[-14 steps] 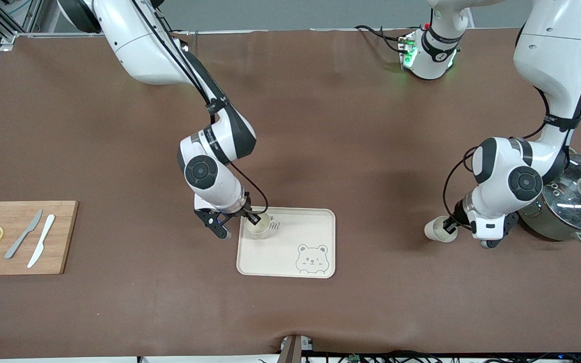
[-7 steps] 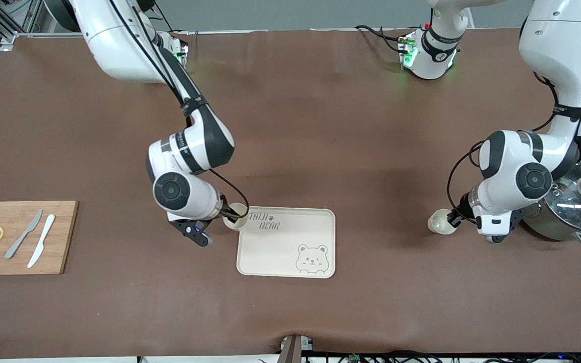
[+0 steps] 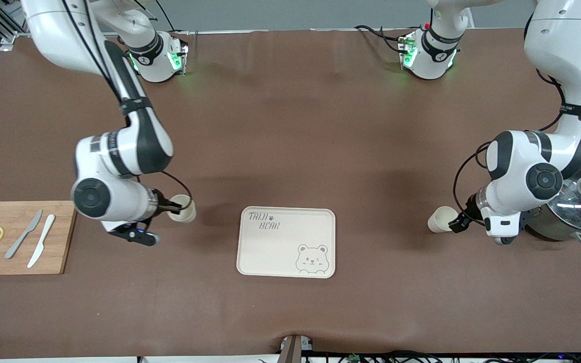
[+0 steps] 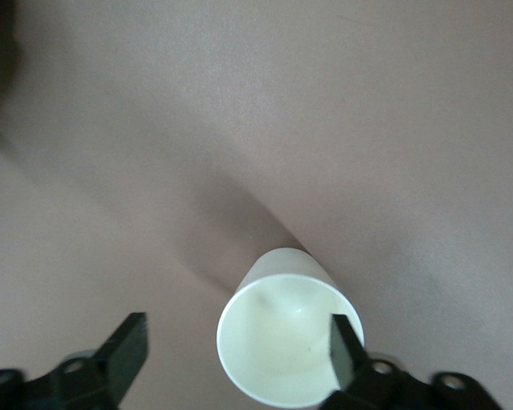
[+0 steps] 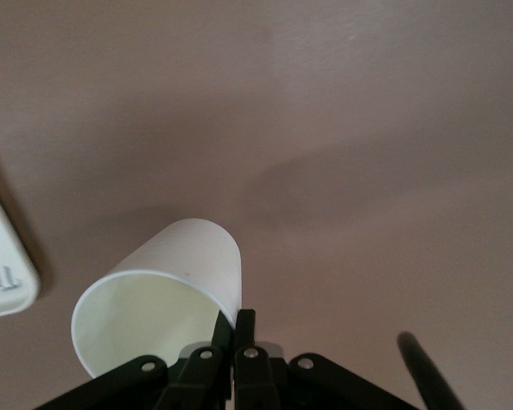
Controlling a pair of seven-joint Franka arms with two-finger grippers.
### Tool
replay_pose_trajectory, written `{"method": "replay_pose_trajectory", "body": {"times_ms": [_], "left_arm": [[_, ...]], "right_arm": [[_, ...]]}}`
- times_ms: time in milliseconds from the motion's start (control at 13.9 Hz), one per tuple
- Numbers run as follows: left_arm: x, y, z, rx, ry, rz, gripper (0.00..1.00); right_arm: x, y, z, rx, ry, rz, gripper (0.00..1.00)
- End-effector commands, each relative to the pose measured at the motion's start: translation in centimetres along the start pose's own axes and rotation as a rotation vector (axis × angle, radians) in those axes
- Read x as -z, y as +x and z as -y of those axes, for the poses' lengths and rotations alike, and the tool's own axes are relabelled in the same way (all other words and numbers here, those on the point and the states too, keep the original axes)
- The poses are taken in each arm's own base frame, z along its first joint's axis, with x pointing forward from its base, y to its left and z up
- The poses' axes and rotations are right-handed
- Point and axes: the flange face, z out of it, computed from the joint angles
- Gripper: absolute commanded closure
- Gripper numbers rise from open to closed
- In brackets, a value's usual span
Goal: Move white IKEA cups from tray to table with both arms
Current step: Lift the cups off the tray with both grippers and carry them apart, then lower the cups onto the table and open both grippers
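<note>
One white cup [image 3: 183, 209] is pinched at its rim by my right gripper [image 3: 171, 205], one finger inside and one outside. It hangs tilted over bare table between the cutting board and the tray, and also shows in the right wrist view [image 5: 167, 290] with the right gripper [image 5: 239, 320] shut on it. The second white cup [image 3: 439, 220] stands on the table beside the pot. My left gripper [image 3: 459, 221] is open at it. In the left wrist view, the left gripper [image 4: 237, 335] has one finger [image 4: 345, 342] at this cup's [image 4: 278, 346] rim and the other well clear of it.
The cream bear-printed tray [image 3: 286, 243] lies mid-table with nothing on it; its corner [image 5: 2, 273] shows in the right wrist view. A wooden cutting board [image 3: 58, 237] with lemon slices and two knives lies at the right arm's end. A steel pot with a glass lid [image 3: 575, 204] stands close to the left arm's wrist.
My right gripper has carried its cup off the tray toward the cutting board. My left gripper has opened off its cup and drawn back slightly toward the pot.
</note>
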Motion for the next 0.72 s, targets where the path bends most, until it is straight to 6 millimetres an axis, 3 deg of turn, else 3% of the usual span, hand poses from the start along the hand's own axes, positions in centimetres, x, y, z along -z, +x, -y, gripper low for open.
{"method": "replay_pose_trajectory", "body": {"times_ms": [0,216,433,649], "left_arm": [[5.1,0.7,-1.0,-0.007,0.012,-0.004,0.0],[8.7,1.7,-1.9,0.003,-0.003,-0.01,0.0],[10.2,2.1,-2.0,0.006,-0.012,-0.022,0.0],[11.1,2.5,-1.9,-0.011,-0.001,-0.028,0.0]], "right_arm": [[0.6,-1.2,-5.9,0.075,0.008,0.008,1.0],[-0.5,-0.2,-12.2,0.139,-0.01,-0.046,1.0],[-4.0,1.0,-19.4,0.223,0.012,-0.086,1.0],[-6.3,1.1,-23.3,0.241,0.019,-0.09,1.0]]}}
